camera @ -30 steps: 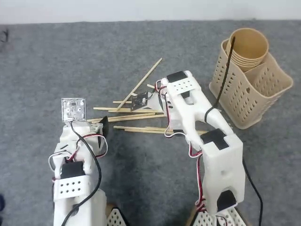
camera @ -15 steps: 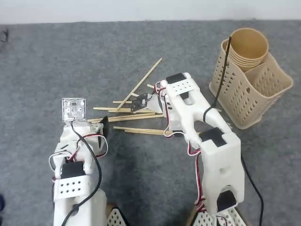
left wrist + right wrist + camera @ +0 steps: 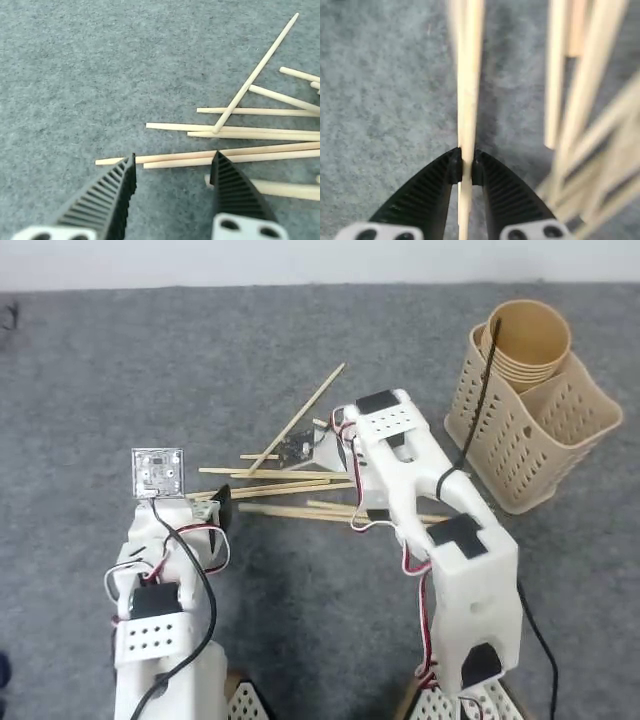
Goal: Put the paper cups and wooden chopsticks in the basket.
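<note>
grey mat: we take this as the working surface. Every loose item lies flat on it, so each pick has to begin low, with the jaws down at the mat.
right arm: stretched forward with its wrist bent down over the pile, which puts its gripper right at the sticks.
left arm: drawn back with its gripper short of the pile. We judge that this keeps it out of the other arm's way.
basket: stands well apart from the right gripper, on the side away from the left gripper. One compartment is free, and we judge it the likely place for the sticks.
paper cups: nested in one stack in the basket's other compartment, well apart from both grippers. We judge this half of the task done.
loose chopsticks: scattered and crossing between the two grippers. The nearest ends lie just ahead of the left gripper's tips, and in the right wrist view more lie just beside the clamped one.
right gripper: clenched, its jaws pinched onto a stick.
left gripper: released, its jaws spread and holding nothing, raised above the mat.
held chopstick: runs straight out ahead between the right jaws. Whether it is one stick or a pair, we cannot tell.
</note>
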